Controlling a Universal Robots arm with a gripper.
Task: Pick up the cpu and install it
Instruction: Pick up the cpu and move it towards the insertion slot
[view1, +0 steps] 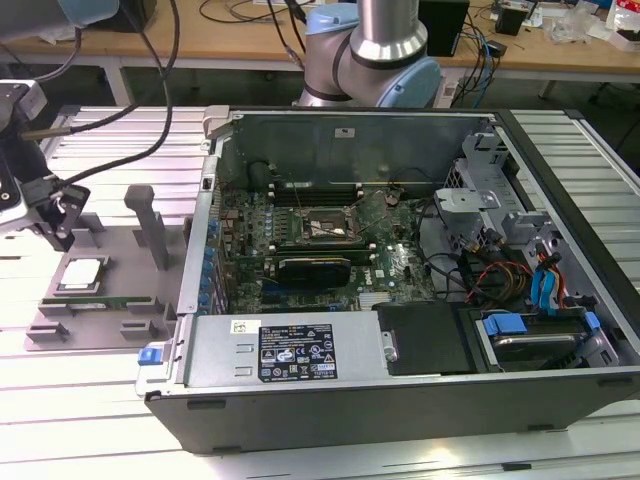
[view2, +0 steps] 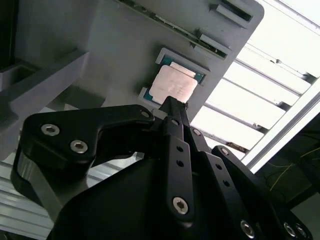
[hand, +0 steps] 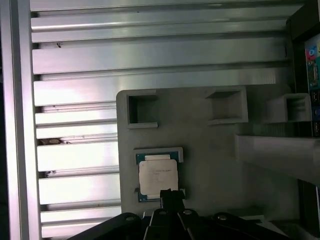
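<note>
I see the gripper (view2: 173, 103), tips closed together, near the cpu (view2: 172, 84), which sits in the grey tray (view2: 100, 45).

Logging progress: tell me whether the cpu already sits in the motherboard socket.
No, the cpu lies on the grey tray, outside the case.

Exterior view overhead; both wrist views near cpu (hand: 158, 174).

No print can be read. A black label (view1: 298, 352) and a white sticker (view1: 240, 326) stand on the power supply housing (view1: 222, 358). The faint marking on the cpu (hand: 158, 173) top plate is illegible.
</note>
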